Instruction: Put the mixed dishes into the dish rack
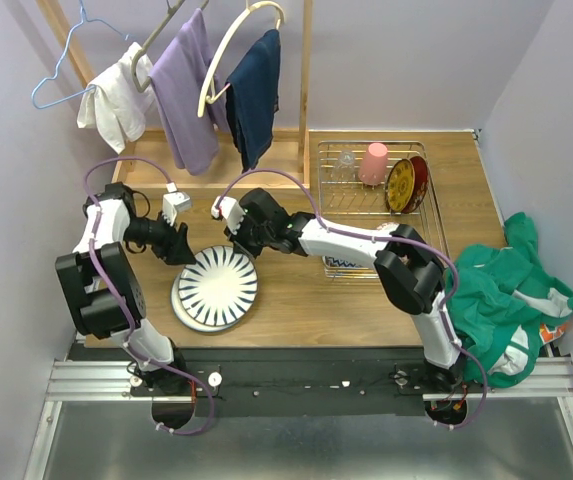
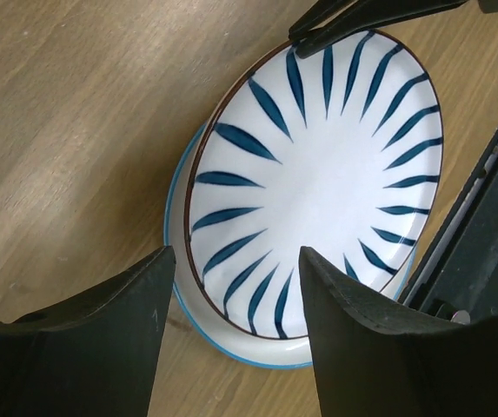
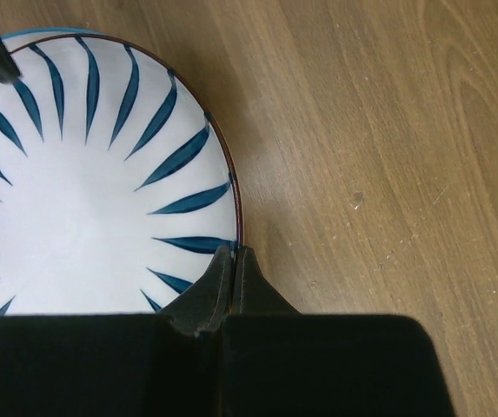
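On a blue-rimmed dish (image 2: 231,346), the striped plate (image 2: 318,174) tilts, right tool (image 3: 231,254) pinching its rim, left tool (image 2: 235,254) released.

Left claw (image 2: 235,261) spread wide, right claw (image 3: 232,261) closed tight.

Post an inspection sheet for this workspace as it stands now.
Surface: wooden table, no spills seen.
Job's things: striped plate lying on a blue-rimmed dish, outside the dish rack; pink cup and red floral plate inside it.
Clutter: green cloth heaped at the table's right edge.
Grippers: left gripper open, astride the plate's rim; right gripper shut, tips at that rim.
Cables: purple cables loop off both arms.
Surroundings: wooden clothes rack behind, three garments hung.
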